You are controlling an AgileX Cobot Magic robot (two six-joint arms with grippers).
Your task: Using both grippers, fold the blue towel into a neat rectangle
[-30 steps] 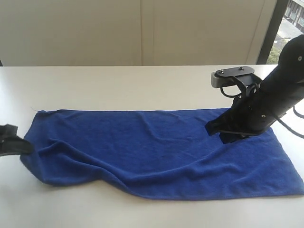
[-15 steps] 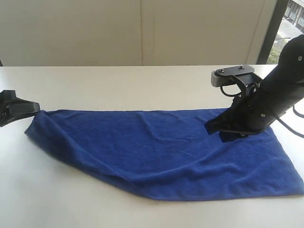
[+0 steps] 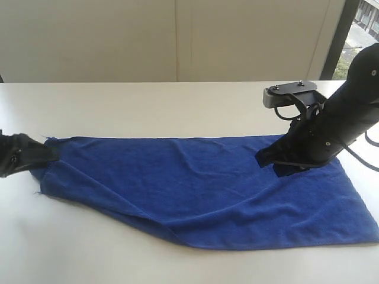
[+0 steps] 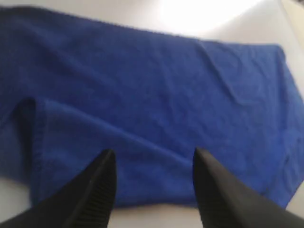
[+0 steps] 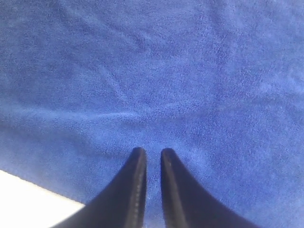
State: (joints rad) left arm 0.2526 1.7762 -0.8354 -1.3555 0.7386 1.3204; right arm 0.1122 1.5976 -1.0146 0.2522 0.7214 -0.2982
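Observation:
The blue towel (image 3: 207, 189) lies spread on the white table (image 3: 148, 106), and its near edge runs slantwise up to the left end. My left gripper (image 3: 53, 154) is at that left end. In the left wrist view it (image 4: 153, 154) stands open, its fingers either side of the towel's (image 4: 142, 85) edge with nothing gripped. My right gripper (image 3: 284, 171) points down onto the towel's right part. Its fingers (image 5: 152, 151) are almost together, with only a narrow slit between them and no cloth in it. Flat towel (image 5: 166, 71) lies beneath.
A pale wall stands behind the table's far edge. A dark window frame (image 3: 337, 41) rises at the back right. Bare tabletop (image 3: 71, 248) shows in front of the towel and to its left. The right arm's grey link (image 3: 290, 94) and its cables hang above the towel's right end.
My left gripper carried the towel's near-left corner toward the far-left corner, then opened and let go. The near edge now runs slantwise. The right arm has not moved.

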